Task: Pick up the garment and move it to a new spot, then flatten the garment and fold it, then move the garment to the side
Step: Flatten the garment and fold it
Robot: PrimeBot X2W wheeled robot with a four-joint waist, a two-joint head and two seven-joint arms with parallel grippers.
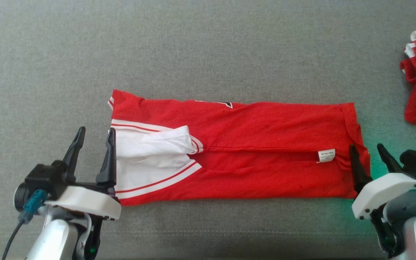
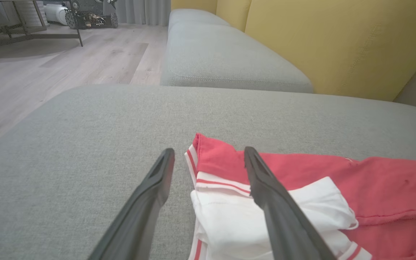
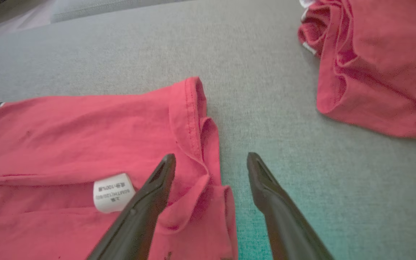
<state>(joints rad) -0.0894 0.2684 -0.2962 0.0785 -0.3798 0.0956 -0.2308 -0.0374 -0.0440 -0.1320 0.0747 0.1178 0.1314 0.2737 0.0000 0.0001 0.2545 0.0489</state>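
folding step, i judge — the garment lies mid-frame as a long strip; left hand, lower left, and right hand, lower right, both open and empty, the right should next pinch its right end

White tag on the garment bears illegible print.

Lying flat on the gray cushion: a red garment, folded into a long strip. Showing white cloth with red stripes at the left end and a small white tag near the right end.
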